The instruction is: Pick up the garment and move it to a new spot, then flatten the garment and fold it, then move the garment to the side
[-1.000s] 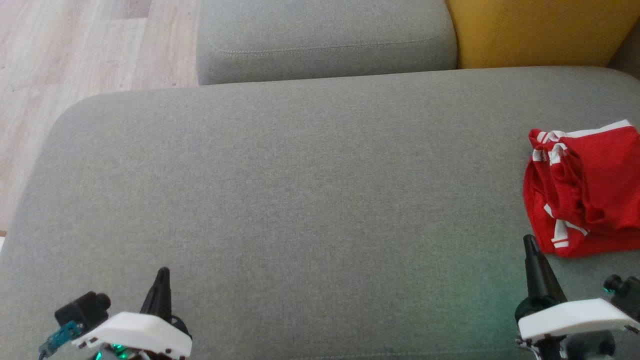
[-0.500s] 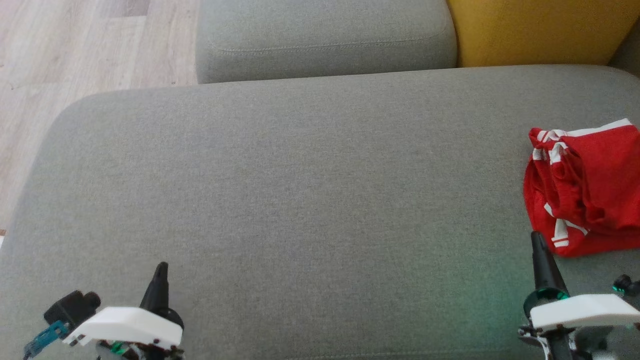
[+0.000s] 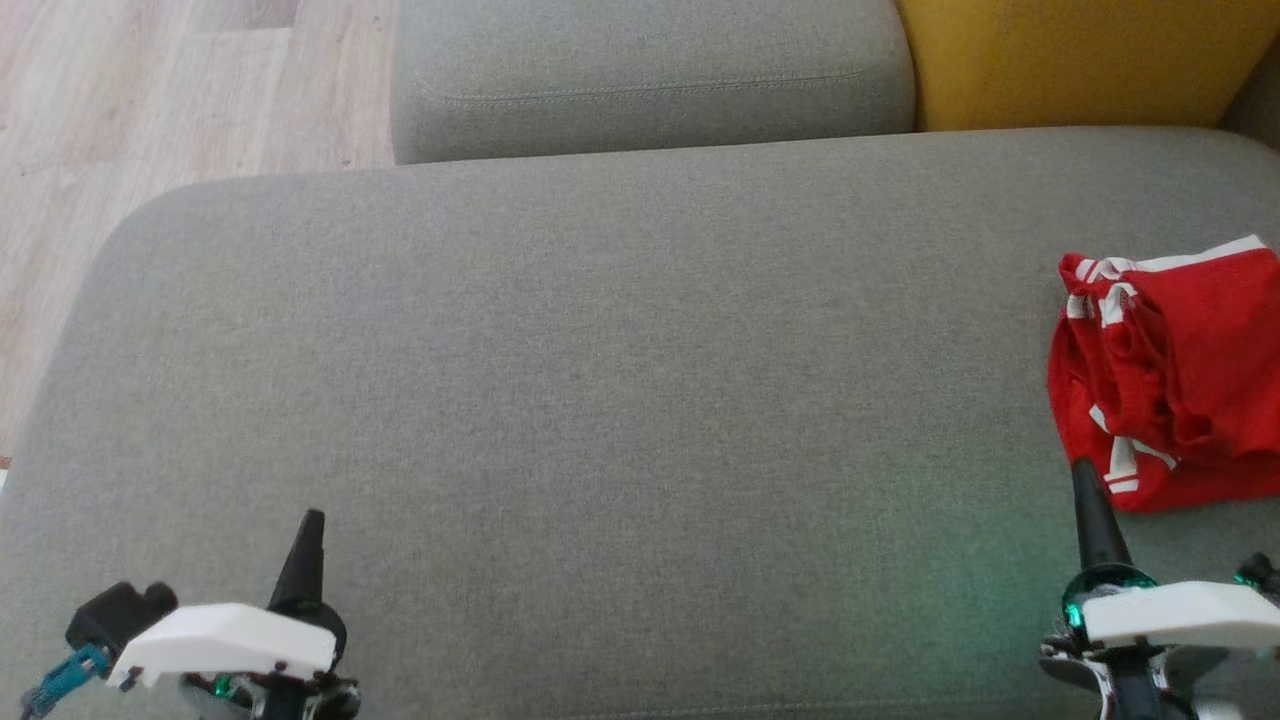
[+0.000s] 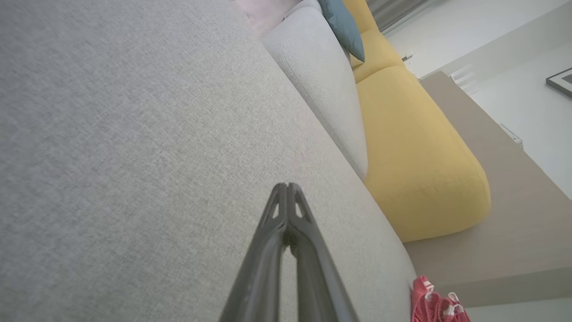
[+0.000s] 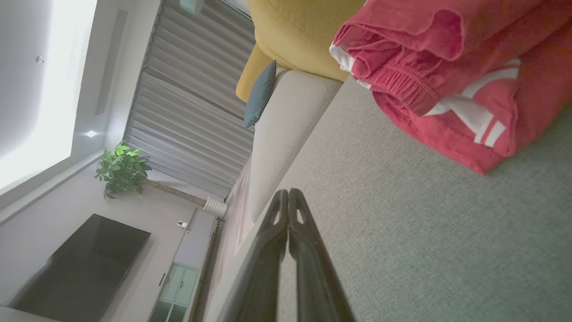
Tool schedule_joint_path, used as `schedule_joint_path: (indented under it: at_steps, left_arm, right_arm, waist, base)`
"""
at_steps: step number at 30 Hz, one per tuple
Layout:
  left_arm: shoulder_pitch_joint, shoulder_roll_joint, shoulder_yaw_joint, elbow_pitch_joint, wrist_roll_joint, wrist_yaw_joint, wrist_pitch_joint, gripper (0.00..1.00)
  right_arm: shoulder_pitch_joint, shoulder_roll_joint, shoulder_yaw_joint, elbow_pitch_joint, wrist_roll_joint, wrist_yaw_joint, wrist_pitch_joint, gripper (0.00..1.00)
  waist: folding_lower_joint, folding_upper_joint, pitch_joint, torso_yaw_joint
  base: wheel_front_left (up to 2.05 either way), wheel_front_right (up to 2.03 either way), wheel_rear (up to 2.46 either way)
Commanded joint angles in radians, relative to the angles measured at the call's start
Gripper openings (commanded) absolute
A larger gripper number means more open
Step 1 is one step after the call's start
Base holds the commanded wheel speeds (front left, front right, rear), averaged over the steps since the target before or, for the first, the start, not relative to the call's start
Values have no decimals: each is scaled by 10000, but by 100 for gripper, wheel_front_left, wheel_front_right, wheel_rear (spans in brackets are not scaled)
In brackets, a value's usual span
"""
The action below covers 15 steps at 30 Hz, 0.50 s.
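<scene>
**Item 1. Garment** [image 3: 1170, 380]: red with white stripes, bunched in loose layers on the grey sofa seat [image 3: 600, 400]. It is placed just ahead of the right jaws and to their right, apart from the tips, and well across the seat from the left jaws.

**Item 2. Right jaws:** pressed fully together; nothing is held.

**Item 3. Left jaws:** pressed fully together; nothing is held. Bare seat is found ahead of them.

**Item 4. Yellow cushion** [image 3: 1080, 60]: set well beyond the right jaws, behind the garment.

**Risks noted:**
- No cloth can be taken until the jaws are parted.
- If only the top layer is pinched, the pile is likely to be dragged open unevenly.
- If the tips are driven too low, sofa fabric may be caught with the cloth.
- The garment's far side is cut off at the head view's edge, so its extent may be misjudged.
</scene>
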Motion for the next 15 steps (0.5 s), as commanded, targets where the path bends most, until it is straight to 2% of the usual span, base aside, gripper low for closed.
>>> schedule_joint_path:
  at_steps: [1, 15]
  left_arm:
    - [-680, 20, 369, -271, -267, -108, 53, 0]
    - [-946, -186, 856, -145, -1821, -550, 416, 0]
  right_arm:
    - [-660, -245, 71, -263, 289, -5, 17, 0]
    - [-984, -253, -44, 60, 1895, -6, 123, 0]
  waist:
    - [0, 0, 4, 0]
    - [0, 0, 46, -1]
  base:
    - [0, 0, 0]
    - [0, 0, 0]
